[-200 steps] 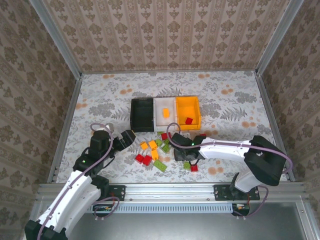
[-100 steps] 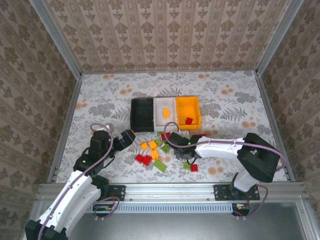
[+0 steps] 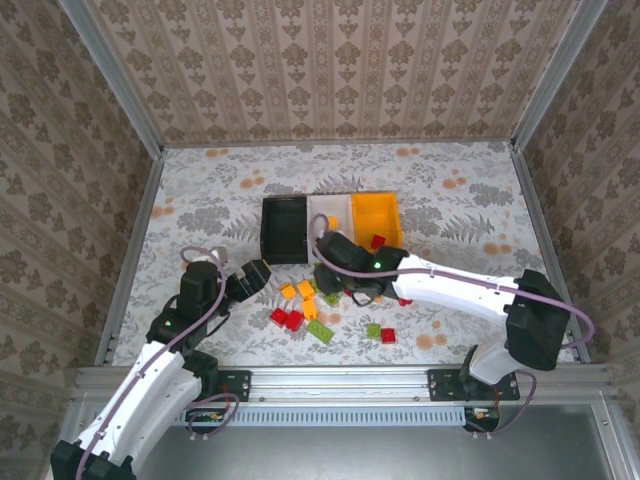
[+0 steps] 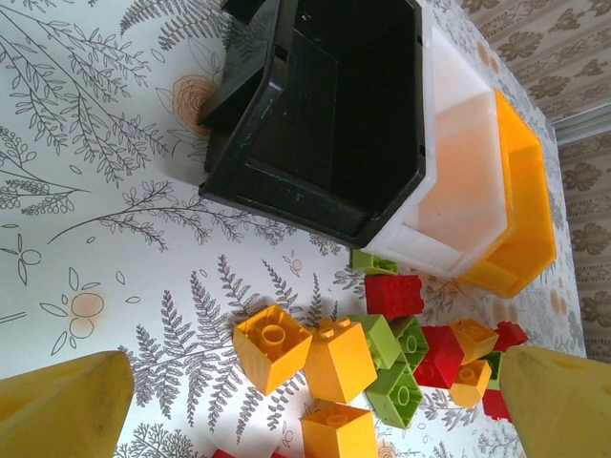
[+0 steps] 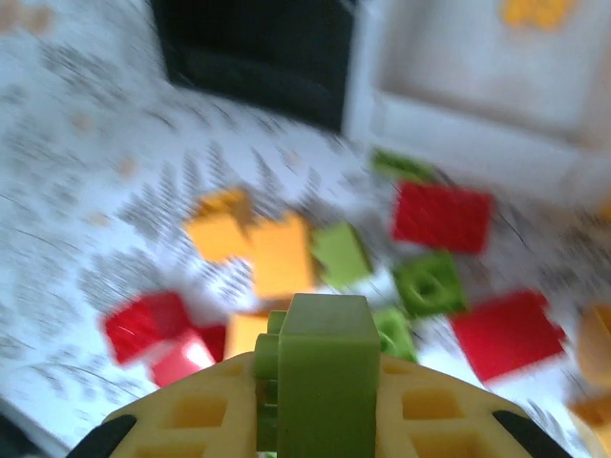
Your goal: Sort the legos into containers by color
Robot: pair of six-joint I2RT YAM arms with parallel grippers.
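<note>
The right gripper [image 5: 315, 405] is clamping a lime green brick [image 5: 323, 353] between its pads, hanging just in front of the white bin [image 4: 456, 181]; the black bin [image 4: 334, 105] is touching that bin's left side and the orange bin [image 4: 527, 205] is touching its right; loose red, orange and green legos [image 4: 329, 358] are lying just in front of the white bin; the left gripper [image 4: 310, 405] is standing spread wide and empty, to the white bin's front-left.

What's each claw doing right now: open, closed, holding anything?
Left claw: open, holding nothing.
Right claw: closed on a lime green lego.
</note>
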